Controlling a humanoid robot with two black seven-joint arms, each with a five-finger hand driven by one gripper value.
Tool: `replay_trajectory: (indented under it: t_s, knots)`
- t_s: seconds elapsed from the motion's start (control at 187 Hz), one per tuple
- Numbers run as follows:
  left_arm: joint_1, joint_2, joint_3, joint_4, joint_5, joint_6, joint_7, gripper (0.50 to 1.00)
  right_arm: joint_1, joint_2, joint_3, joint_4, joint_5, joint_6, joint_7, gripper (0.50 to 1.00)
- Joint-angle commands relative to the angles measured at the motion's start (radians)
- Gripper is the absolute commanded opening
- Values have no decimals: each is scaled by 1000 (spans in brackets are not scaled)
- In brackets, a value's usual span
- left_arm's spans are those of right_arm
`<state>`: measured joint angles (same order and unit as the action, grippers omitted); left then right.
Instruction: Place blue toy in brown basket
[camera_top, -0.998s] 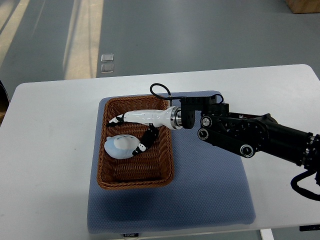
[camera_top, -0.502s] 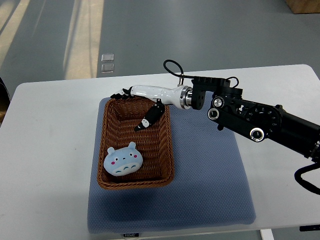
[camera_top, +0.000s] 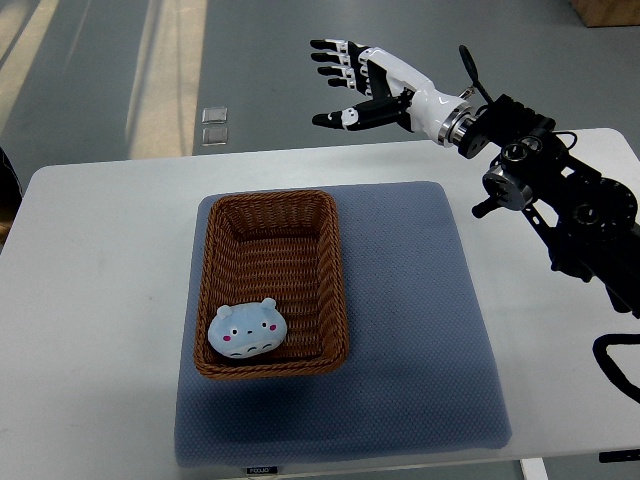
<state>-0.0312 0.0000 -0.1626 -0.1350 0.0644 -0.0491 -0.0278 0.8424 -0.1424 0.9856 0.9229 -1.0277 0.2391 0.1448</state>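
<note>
Since the blue toy (camera_top: 248, 331) already lies in the near end of the brown basket (camera_top: 337, 262), well below and left of the right hand (camera_top: 362, 80), placing looks finished. That hand hangs beyond the table's far edge, fingers spread, holding nothing; only pulling the arm home seems left.

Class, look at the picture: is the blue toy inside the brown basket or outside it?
Inside. The blue toy lies on the floor of the brown basket, at its near end, enclosed by the woven walls.
</note>
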Motion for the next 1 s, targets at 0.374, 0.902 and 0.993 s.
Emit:
replay_trajectory:
  t_s: [0.374,0.902,0.993]
  knots:
    - [-1,0,0,0,0,0,0,1000,-83,-8,131,-170,405,-158,53,901]
    - [0,0,0,0,0,0,0,1000,-154,-3,120,-225,561,-169,102,903]
    - [0,0,0,0,0,0,0,1000,-154,0,123,-233,563,-179,102,905]
